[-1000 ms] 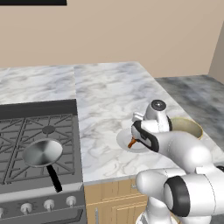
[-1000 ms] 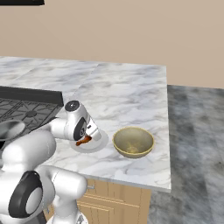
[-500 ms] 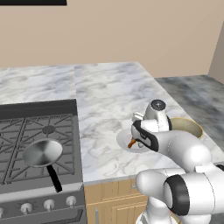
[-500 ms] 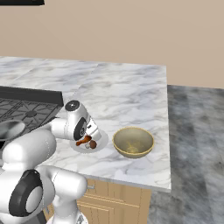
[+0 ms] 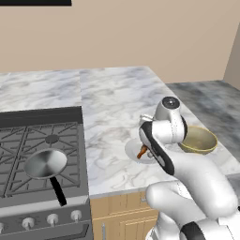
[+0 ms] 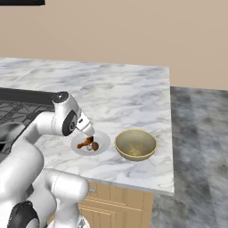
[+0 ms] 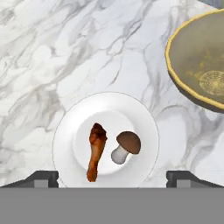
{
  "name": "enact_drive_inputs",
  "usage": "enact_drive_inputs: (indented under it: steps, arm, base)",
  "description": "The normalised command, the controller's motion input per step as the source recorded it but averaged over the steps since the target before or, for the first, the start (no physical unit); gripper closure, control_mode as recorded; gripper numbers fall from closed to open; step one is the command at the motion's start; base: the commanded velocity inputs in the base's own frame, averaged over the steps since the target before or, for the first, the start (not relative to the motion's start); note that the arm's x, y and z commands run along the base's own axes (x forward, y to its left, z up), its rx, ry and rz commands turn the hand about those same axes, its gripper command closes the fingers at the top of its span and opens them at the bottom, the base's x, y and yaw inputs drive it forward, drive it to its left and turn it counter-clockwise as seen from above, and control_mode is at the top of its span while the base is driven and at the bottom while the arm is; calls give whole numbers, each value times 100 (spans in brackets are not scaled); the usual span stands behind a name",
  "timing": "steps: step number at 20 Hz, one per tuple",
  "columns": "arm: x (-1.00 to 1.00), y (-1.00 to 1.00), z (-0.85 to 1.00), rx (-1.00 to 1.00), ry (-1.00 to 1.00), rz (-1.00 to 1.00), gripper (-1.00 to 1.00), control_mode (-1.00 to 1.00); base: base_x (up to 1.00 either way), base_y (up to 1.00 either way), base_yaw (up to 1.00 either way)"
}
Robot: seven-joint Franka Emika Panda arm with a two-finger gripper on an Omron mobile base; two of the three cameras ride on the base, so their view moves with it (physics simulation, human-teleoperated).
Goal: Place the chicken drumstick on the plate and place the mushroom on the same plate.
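Note:
The round white plate (image 7: 65, 127) sits on the marble counter straight below my hand. On it lie the reddish-brown chicken drumstick (image 7: 96, 151) and, just to its right, the brown-capped mushroom (image 7: 126, 146), apart from each other. My gripper (image 7: 113, 177) hangs open above them, its fingertips (image 7: 41, 177) spread wider than the plate and holding nothing. From the right base view the gripper (image 6: 89, 132) hovers just over the plate (image 6: 103, 142), drumstick (image 6: 84, 143) and mushroom (image 6: 93, 146). In the left base view my arm covers much of the plate (image 5: 133, 151); the drumstick (image 5: 142, 151) peeks out.
A tan-yellow bowl (image 6: 135, 144) stands right of the plate, close to the counter's front edge. A stove (image 5: 28, 140) with a steel frying pan (image 5: 46, 163) lies to the left. Open marble stretches behind the plate.
The jaws have spread from nearly closed to wide open, and the mushroom now lies free on the plate beside the drumstick. The arm has risen.

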Motion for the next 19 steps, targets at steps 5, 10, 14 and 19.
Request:
enact_drive_inputs:
  steps: [5, 10, 14, 19]
  arm:
    - [-100, 96, 66, -24, 0, 23, -100, -100]
    - [-100, 94, 68, -29, 0, 24, -100, -100]
    - [-100, 49, 49, -17, -44, 20, -100, -100]
    - [-25, 0, 15, 3, -17, 1, -100, -100]
  base:
    - [0, 0, 0]
    - [0, 0, 0]
    - [0, 0, 0]
    - [0, 0, 0]
